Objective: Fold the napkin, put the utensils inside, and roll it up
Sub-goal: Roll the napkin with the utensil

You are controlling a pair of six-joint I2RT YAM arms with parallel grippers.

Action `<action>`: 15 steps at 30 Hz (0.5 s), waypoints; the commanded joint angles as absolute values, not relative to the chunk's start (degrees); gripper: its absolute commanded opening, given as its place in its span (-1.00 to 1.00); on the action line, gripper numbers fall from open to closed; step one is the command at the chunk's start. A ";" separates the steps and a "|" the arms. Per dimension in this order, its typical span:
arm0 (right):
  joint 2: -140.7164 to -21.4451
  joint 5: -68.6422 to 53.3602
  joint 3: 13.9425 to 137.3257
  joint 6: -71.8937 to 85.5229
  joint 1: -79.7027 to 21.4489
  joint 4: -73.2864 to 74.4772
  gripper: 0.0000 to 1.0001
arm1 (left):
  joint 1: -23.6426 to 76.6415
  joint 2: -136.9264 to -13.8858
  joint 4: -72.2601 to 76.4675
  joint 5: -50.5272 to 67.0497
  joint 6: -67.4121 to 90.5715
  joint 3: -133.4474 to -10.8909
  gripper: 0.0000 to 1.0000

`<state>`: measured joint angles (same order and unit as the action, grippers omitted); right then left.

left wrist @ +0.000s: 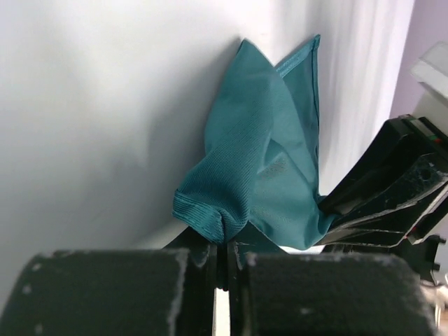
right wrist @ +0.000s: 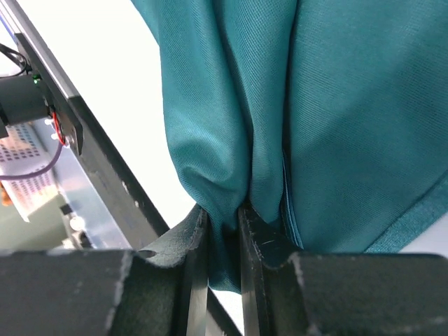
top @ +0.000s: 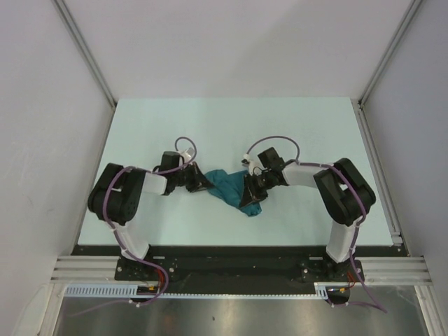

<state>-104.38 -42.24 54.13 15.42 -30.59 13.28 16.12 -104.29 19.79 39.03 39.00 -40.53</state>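
Napkin (top: 225,185): teal cloth, bunched mid-table (top: 210,126) between both arms; light, limp, slightly slick, best taken at hemmed edges or corners; left gripper (left wrist: 220,255) pinched tight on a fold; right gripper (right wrist: 222,231) nipping a gathered pleat, jaws narrowly apart; spoon not visible; each arm crowds the other.

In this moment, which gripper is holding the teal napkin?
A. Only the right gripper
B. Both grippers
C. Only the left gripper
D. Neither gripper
B: the left gripper is closed on a bunched edge of the napkin, and the right gripper has a fold of the same cloth pinched between its fingers.
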 commanded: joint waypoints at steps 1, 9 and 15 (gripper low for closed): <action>-111.70 -35.33 61.95 9.77 -32.87 14.50 -0.99 | 11.69 -98.09 19.42 35.95 38.15 -34.73 -1.00; -116.45 -40.86 68.47 4.66 -35.33 20.48 -1.00 | 10.72 -97.65 20.30 38.32 39.72 -35.86 -0.58; -116.02 -41.48 66.97 1.76 -35.42 23.46 -1.00 | 9.05 -97.56 23.81 40.86 41.83 -36.30 0.38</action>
